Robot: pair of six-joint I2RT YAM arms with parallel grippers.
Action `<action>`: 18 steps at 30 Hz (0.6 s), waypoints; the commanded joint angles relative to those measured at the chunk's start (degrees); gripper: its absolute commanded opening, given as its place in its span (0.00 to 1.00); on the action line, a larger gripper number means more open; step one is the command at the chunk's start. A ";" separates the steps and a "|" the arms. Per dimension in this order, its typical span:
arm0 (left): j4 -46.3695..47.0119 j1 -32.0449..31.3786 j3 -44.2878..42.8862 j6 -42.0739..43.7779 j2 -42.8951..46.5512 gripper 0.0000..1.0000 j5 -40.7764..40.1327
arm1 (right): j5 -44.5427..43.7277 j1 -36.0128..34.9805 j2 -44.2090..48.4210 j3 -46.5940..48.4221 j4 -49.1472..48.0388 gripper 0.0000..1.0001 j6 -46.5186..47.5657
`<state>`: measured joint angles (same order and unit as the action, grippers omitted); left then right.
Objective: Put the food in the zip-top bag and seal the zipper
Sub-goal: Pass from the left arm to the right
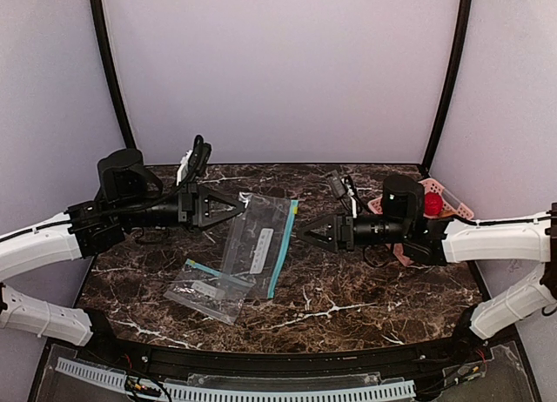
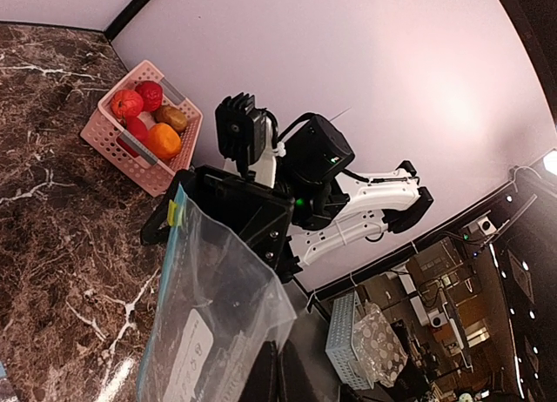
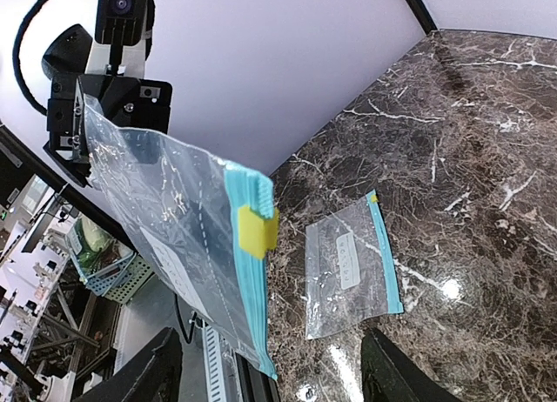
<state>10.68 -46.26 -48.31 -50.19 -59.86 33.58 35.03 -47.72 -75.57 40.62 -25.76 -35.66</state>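
Food point(image 2: 163, 141) sits heaped in a pink basket point(image 2: 113, 145) at the far right corner of the table point(image 1: 348, 289) — three red pieces, a brown one and an orange one, all touching. None of it is in a bag.

The left gripper point(image 1: 239, 208) is clamped tight on one edge of a clear bag point(image 1: 261, 232) and holds it up off the marble, so the sheet hangs between the two arms. Its zipper point(image 1: 283, 250), the teal strip, runs along the side turned away from that gripper and toward the other arm; a small yellow tab point(image 3: 258, 230) sits on the strip. I can't tell whether the strip is sealed.

The right gripper point(image 1: 305, 232) points at that zipper edge from just beside it. Its fingers point(image 3: 152, 376) stand wide apart with nothing between them, and the bag hangs ahead of the gap, not touched as far as I can see.

A second bag point(image 1: 207, 289) lies flat on the table below the held one — clear, with a teal strip and a white label.
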 commanded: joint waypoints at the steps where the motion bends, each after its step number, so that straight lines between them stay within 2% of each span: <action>1: 2.22 -1.60 -2.74 0.07 -1.29 0.01 -0.76 | 2.31 -0.92 -1.12 1.59 -5.18 0.66 0.04; 18: 4.61 -3.14 -3.94 -1.05 -2.28 0.01 0.06 | 5.93 -1.80 -4.69 4.69 -7.89 0.57 0.08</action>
<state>13.32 -48.88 -50.61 -50.83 -62.26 33.19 38.72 -48.77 -79.57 43.27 -30.59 -36.03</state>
